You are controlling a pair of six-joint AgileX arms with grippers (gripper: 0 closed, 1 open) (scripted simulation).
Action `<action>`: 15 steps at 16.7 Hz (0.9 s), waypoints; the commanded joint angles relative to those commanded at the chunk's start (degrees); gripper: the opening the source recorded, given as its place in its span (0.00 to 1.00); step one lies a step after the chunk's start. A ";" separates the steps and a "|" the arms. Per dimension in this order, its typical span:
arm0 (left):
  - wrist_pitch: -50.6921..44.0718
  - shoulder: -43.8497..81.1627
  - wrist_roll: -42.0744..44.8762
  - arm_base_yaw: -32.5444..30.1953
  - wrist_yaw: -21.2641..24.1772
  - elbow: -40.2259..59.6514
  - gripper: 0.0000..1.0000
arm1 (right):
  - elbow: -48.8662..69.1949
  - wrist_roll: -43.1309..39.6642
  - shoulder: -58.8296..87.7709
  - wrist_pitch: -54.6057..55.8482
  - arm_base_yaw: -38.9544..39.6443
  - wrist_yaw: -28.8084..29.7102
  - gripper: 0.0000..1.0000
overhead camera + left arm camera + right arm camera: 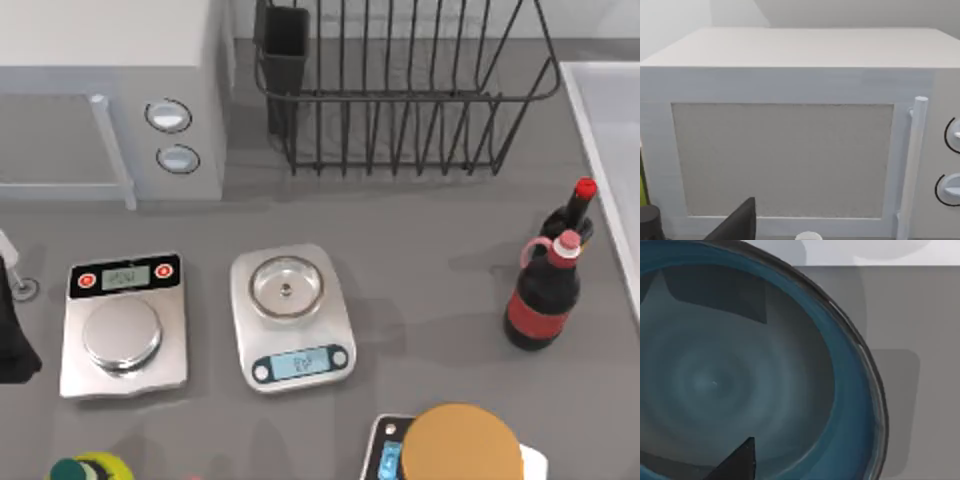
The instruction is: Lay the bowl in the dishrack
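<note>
one long haul ahead: the right gripper hovers over the blue bowl; whether its fingers grip the rim i cannot tell. dishrack sits at the table's far edge. risk: bowl slipping, or clipping the bottles en route.
</note>
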 joint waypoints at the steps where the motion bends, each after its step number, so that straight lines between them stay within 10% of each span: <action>1: 0.00 0.00 0.00 0.00 0.00 0.00 1.00 | -1.86 0.01 0.92 2.95 0.02 0.01 1.00; 9: 0.00 0.00 0.00 0.00 0.00 0.00 1.00 | -6.83 0.00 3.45 9.93 -0.04 0.01 1.00; 15: 0.00 0.00 0.00 0.00 0.00 0.00 1.00 | -6.83 0.00 3.45 9.93 -0.04 0.01 0.55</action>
